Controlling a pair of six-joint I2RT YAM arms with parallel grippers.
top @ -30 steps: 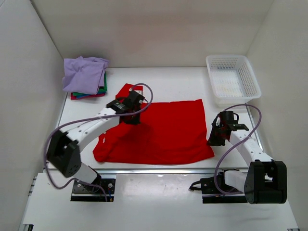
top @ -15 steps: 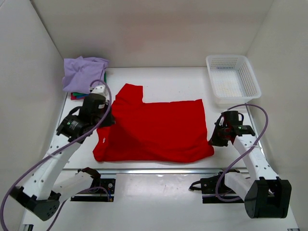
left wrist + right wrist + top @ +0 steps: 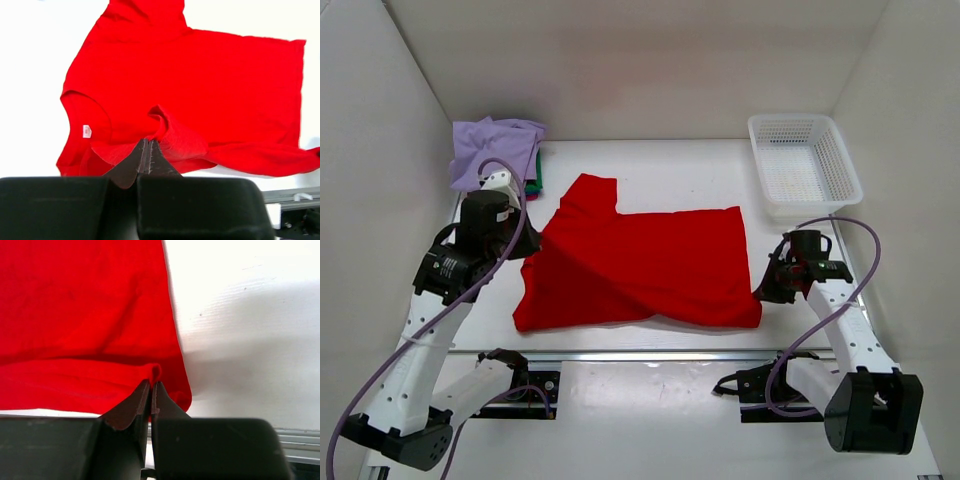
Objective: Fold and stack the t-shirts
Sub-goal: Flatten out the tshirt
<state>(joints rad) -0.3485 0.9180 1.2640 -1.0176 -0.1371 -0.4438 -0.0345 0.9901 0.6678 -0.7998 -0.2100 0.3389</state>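
Observation:
A bright red t-shirt lies spread across the middle of the white table. My left gripper is at its left edge, shut on a pinch of the red cloth and holding it raised, so a diagonal crease runs across the shirt. At the shirt's near right corner my right gripper is shut on a small fold of red cloth. Other t-shirts sit folded in a stack at the back left, with the pale lavender one on top and green and red edges below it.
A white plastic mesh basket stands at the back right, and I see nothing in it. White walls close in the table on three sides. A metal rail runs along the near edge, in front of the arm bases.
My left arm swung from the shirt's upper middle out to its left edge, pulling the cloth along and lifting it. The right gripper barely moved and stays on the corner.

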